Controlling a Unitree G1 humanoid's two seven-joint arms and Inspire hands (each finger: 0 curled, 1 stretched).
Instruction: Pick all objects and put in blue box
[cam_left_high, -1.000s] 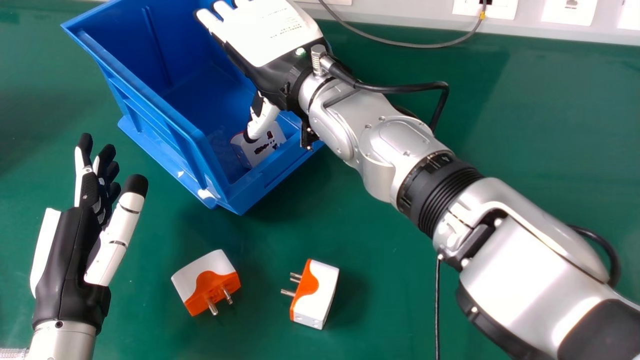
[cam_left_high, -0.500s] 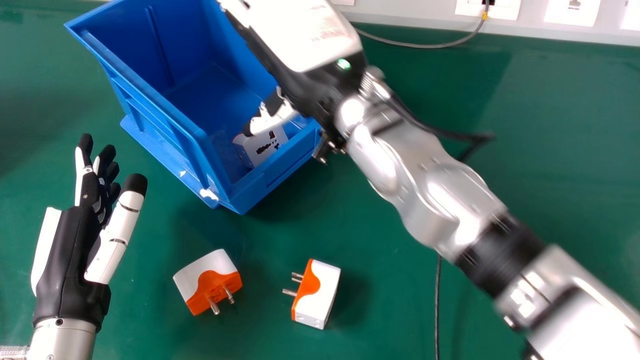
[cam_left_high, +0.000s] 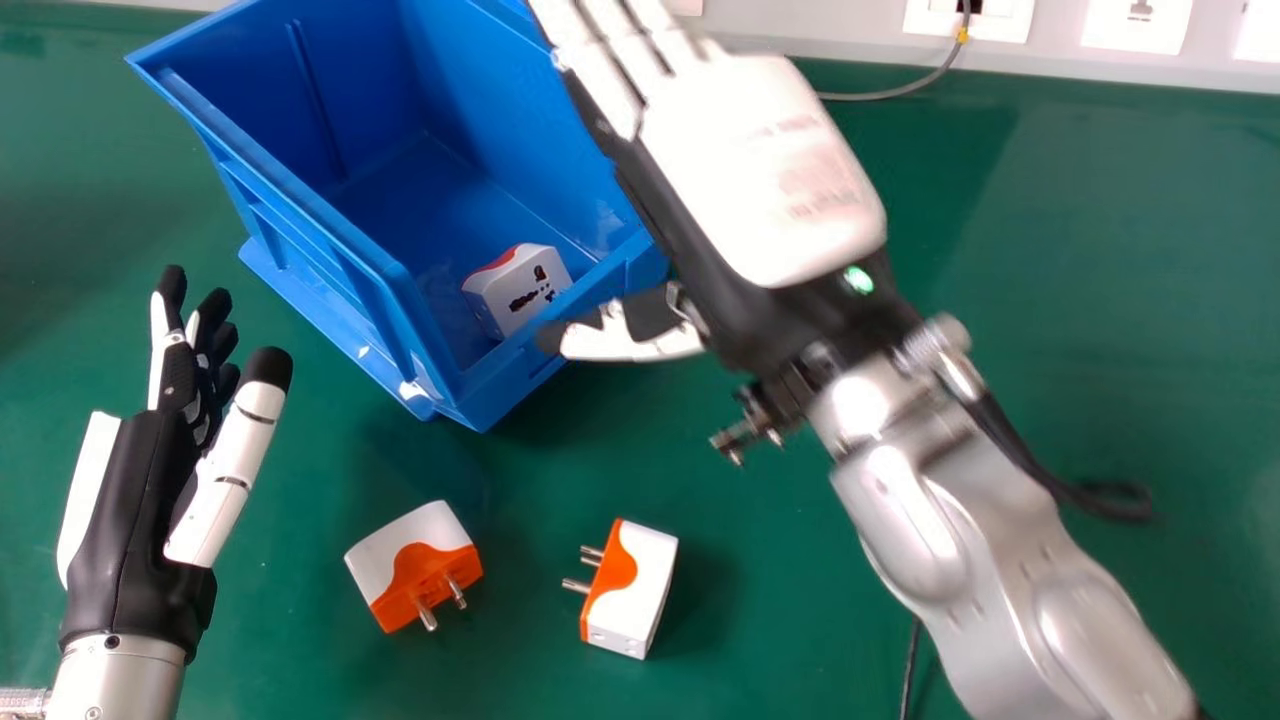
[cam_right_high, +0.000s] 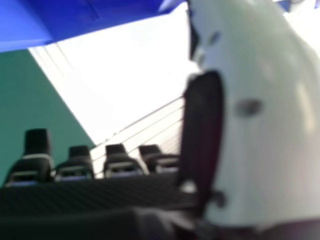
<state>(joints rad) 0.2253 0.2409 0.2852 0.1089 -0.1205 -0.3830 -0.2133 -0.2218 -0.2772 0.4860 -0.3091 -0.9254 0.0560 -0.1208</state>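
The green surface (cam_left_high: 1090, 300) is topped by a blue box (cam_left_high: 500, 60), set toward the far left. Beside the box's right side, the right hand (cam_left_high: 745, 190) is held with its fingers straight and thumb spread, nothing gripped. The left hand (cam_left_high: 140, 500) is held relaxed and wide at the left. One white-and-red plug adapter (cam_left_high: 515, 290) is contained in the box's near end, socket holes exposed. Nearer, two white-and-orange plug adapters are laid apart: the left one (cam_left_high: 420, 570) and right one (cam_left_high: 635, 590), metal pins bared.
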